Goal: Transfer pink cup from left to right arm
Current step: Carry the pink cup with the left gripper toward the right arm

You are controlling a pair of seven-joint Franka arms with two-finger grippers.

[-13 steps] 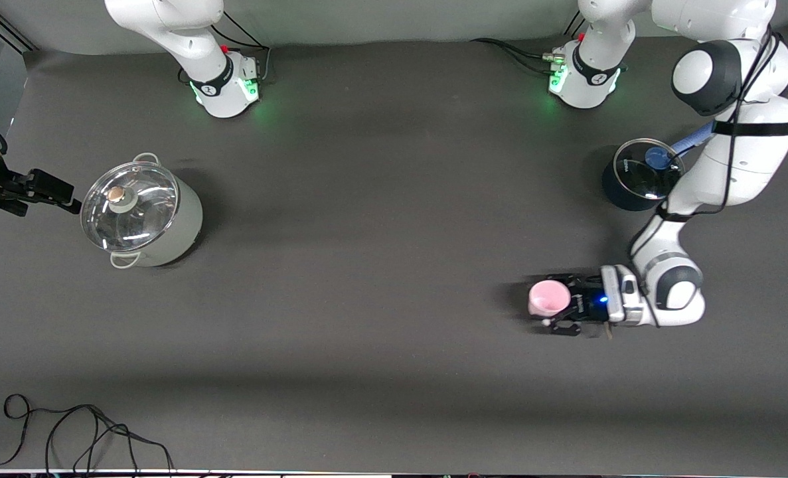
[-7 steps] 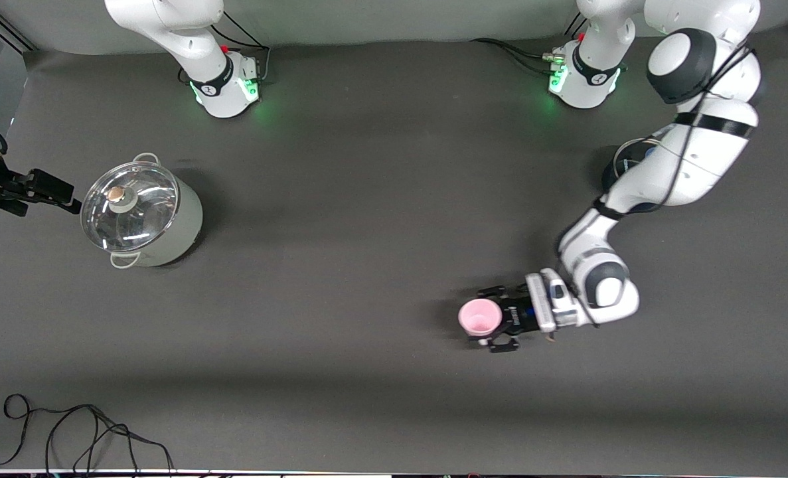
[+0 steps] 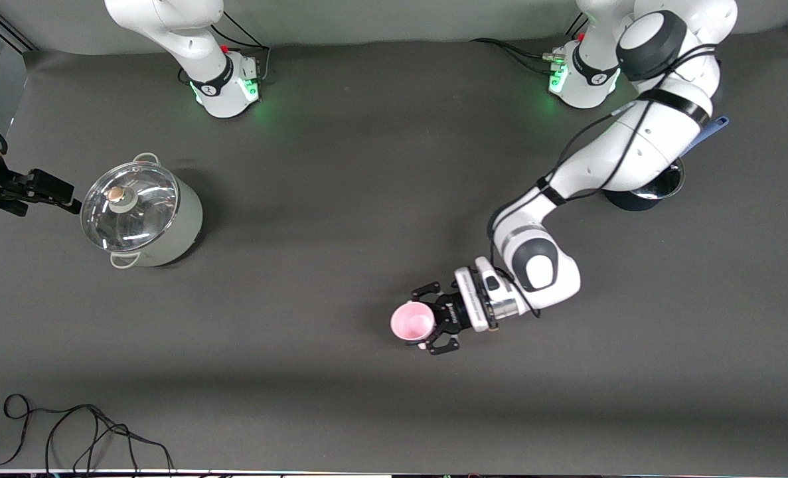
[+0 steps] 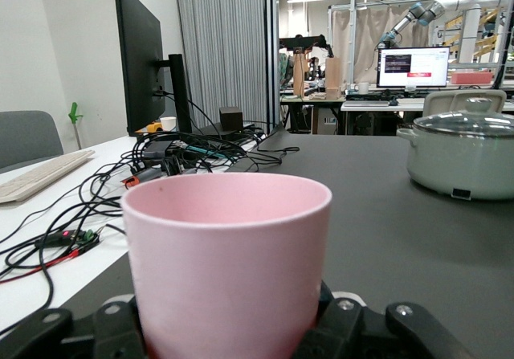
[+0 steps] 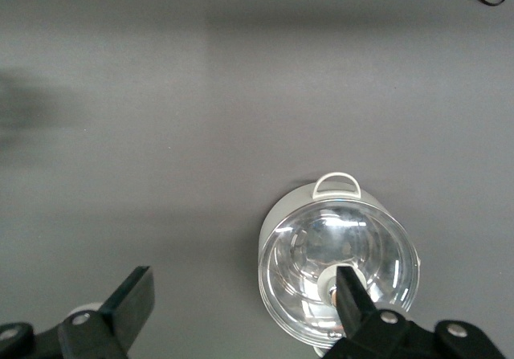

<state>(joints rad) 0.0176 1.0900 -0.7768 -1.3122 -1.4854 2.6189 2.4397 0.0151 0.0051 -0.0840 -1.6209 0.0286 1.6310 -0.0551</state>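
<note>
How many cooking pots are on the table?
2. A pale green pot with a glass lid stands toward the right arm's end. A dark pot stands toward the left arm's end, mostly hidden under the left arm.

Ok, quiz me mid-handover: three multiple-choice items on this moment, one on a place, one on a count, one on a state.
1. The pink cup is:
A. standing in the pale pot
B. held by the left end effector over the bare table
C. lying beside the cable

2. How many lidded pots show in the front view?
A. one
B. two
C. three

3. The right end effector is:
A. open, over the pale pot
B. shut on the cup
C. shut on a lid

Answers:
1 B, the fingers clamp the cup's sides in the left wrist view.
2 B, the pale pot and the dark pot under the left arm.
3 A, its fingers stand wide apart with nothing between them.
</note>
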